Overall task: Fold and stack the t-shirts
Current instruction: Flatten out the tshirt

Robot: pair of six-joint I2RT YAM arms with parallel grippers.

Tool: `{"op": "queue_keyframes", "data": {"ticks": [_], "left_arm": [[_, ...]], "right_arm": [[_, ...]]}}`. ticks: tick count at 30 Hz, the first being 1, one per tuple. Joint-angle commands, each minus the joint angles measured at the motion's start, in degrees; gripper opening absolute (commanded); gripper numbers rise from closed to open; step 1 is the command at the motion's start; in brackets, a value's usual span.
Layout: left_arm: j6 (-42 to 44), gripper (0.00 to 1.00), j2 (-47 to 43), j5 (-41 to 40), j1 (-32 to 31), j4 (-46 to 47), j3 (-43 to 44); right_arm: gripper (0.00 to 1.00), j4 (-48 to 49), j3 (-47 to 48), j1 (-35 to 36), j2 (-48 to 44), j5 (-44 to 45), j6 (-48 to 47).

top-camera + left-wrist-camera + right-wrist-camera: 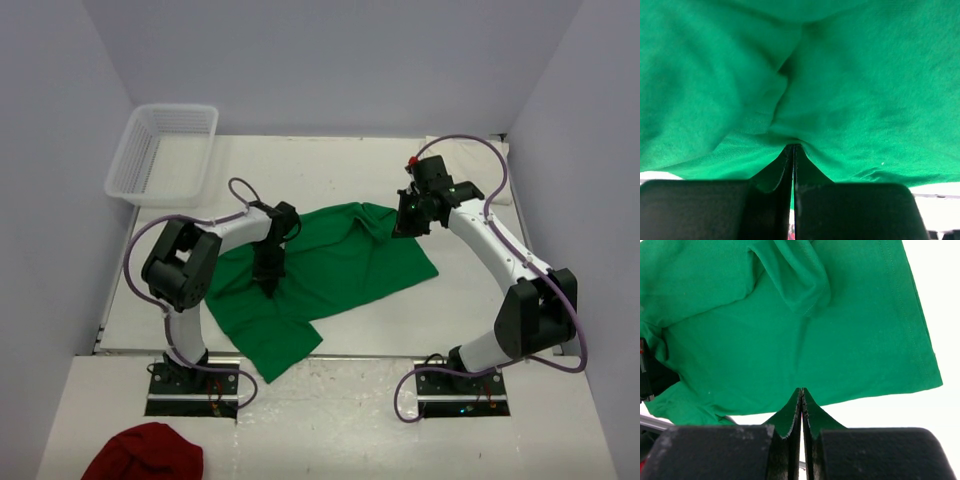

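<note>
One pincer has hold of one shirt, and that is the whole business right now. Over at the far left corner a white mesh basket point(165, 150) sits off the work area, and a dark red cloth point(145, 455) lies bunched on the near ledge by the left arm's base, out of the way. Next comes the left pincer point(792, 148), pointing down into the left part of the green t-shirt point(340, 265), its fingers pressed together with a pleat of green fabric nipped between them; I'd guess it is there to anchor or lift that side.

The shirt itself lies crumpled across the middle of the table point(470, 300), its near corner hanging over the front edge, not yet folded. Over its far right corner the right pincer point(802, 392) hovers above the cloth, nothing in the closed fingers. Gripped at just one spot like this, the shirt looks ready to be pulled flat.

Behind the right arm a pale patch point(495, 170) may be the cream-white shirt; I cannot tell.
</note>
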Motion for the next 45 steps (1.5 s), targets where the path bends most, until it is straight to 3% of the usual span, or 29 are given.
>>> {"op": "queue_keyframes", "data": {"ticks": [1, 19, 34, 40, 45], "left_arm": [[2.53, 0.00, 6.62, -3.30, -0.02, 9.19, 3.91], [6.04, 0.00, 22.70, -4.53, 5.60, 5.59, 27.99], [13.95, 0.00, 34.75, -6.28, 11.93, 0.84, 49.70], [15.98, 0.00, 30.46, -9.89, 12.11, 4.17, 47.45], [13.61, 0.12, 17.55, -12.78, 11.41, 13.12, 33.67]], "right_arm": [[0.00, 0.78, 0.96, -0.09, -1.77, -0.49, -0.19], [0.00, 1.75, 0.09, -0.09, -0.37, -1.11, -1.07], [0.00, 2.01, 0.08, -0.09, 1.83, -0.32, -1.42], [0.00, 2.63, -0.35, -0.18, 2.62, 0.04, -1.77], [0.00, 2.80, 0.08, -0.09, 2.45, -1.10, -1.95]]}}
